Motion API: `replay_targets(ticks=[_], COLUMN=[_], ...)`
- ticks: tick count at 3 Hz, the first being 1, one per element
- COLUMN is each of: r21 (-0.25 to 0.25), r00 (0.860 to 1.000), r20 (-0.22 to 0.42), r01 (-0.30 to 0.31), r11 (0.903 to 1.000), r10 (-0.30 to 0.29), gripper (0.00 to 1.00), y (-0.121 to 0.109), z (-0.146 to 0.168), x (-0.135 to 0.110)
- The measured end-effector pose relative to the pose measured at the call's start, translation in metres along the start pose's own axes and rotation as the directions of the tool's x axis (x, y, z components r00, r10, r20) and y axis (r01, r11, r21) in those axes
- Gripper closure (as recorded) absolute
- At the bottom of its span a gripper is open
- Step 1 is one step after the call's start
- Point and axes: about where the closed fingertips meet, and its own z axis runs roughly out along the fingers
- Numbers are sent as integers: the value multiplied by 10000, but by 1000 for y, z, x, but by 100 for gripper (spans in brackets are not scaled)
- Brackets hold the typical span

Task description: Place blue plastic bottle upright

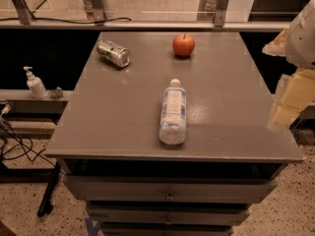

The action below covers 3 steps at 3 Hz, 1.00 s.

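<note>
The blue plastic bottle (173, 112) lies on its side in the middle of the grey table (123, 107). Its white cap points to the far edge and its base points to the front edge. My gripper (289, 98) is at the right edge of the view, beside the table's right side. It is well to the right of the bottle and holds nothing that I can see.
A silver-green drink can (113, 53) lies on its side at the far left of the table. A red apple (183, 44) stands at the far middle. A small white pump dispenser (35, 83) stands on a ledge to the left. Drawers are below the table top.
</note>
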Motion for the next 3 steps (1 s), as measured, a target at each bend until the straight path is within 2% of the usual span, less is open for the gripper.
replay_targets(ticks=[1, 2, 3], r21=[-195, -311, 35], r00=[9917, 9431, 8430], r20=[619, 1251, 1574], r01=[1145, 3141, 5205], r11=[9932, 9489, 8539], r10=[-1131, -3081, -5145], gripper=[0, 0, 0], y=[-5, -9, -14], z=[24, 56, 81], x=[-22, -50, -81])
